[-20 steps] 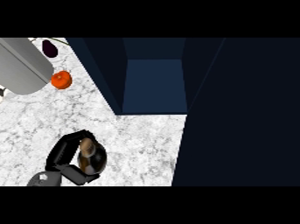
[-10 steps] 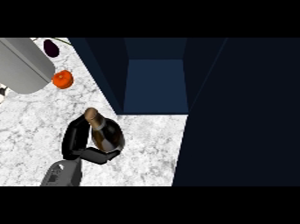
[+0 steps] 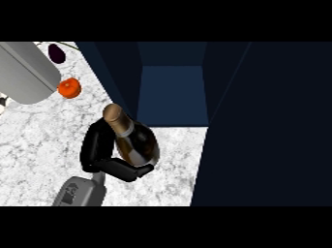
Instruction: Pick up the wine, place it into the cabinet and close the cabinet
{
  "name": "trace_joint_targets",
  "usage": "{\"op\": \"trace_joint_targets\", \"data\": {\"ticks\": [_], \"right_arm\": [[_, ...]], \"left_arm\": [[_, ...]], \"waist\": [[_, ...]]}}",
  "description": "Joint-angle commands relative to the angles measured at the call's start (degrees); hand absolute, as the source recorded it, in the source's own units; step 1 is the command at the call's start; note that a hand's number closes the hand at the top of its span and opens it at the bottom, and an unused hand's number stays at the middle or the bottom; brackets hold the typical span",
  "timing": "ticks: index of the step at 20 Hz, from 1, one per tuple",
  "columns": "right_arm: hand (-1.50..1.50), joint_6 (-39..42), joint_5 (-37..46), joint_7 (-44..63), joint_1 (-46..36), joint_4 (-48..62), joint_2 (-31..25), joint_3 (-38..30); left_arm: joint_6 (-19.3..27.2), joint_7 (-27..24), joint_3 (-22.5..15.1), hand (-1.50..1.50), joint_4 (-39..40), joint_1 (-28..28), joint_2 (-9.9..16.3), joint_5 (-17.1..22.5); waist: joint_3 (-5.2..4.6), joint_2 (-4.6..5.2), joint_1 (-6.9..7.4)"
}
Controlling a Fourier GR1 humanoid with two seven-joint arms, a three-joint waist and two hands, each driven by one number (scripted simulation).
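I see one black hand [image 3: 105, 157] over the white marble counter [image 3: 33, 160]. Its grey forearm comes up from the bottom edge, left of the middle, and from this view I cannot tell if it is my left or my right hand. Its fingers are wrapped round the wine bottle [image 3: 134, 140] — they curl under the dark, round body and up its left side. The bottle is tilted, and its tan top points up and to the left.

The bottle sits just in front of the open cabinet [image 3: 174, 92], near its left wall. Inside, the cabinet floor looks blue. The dark cabinet door [image 3: 276, 126] stands open on the right and fills that whole side.

At the top left I see a big grey tube shape [image 3: 20, 70] — I cannot tell what it is. Just beside its lower end lies a small orange fruit [image 3: 69, 88]. A dark purple thing [image 3: 57, 53] sits near the top edge.
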Motion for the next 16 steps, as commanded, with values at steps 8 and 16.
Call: {"op": "trace_joint_targets", "data": {"ticks": [8,16], "right_arm": [[-1.50,-0.1,-3.4,3.7,2.1,-6.2,0.8,-0.2],[-1.50,1.6,-5.2,1.9,1.9,-3.7,0.5,-2.3]], "left_arm": [[18.8,22.2,-7.5,1.50,-12.8,-12.9,-0.1,1.5],[29.5,28.6,-9.0,1.50,-6.3,-24.6,-0.1,4.0]], "waist": [[-0.02,0.18,-0.50],[-0.04,0.27,-0.59]]}}
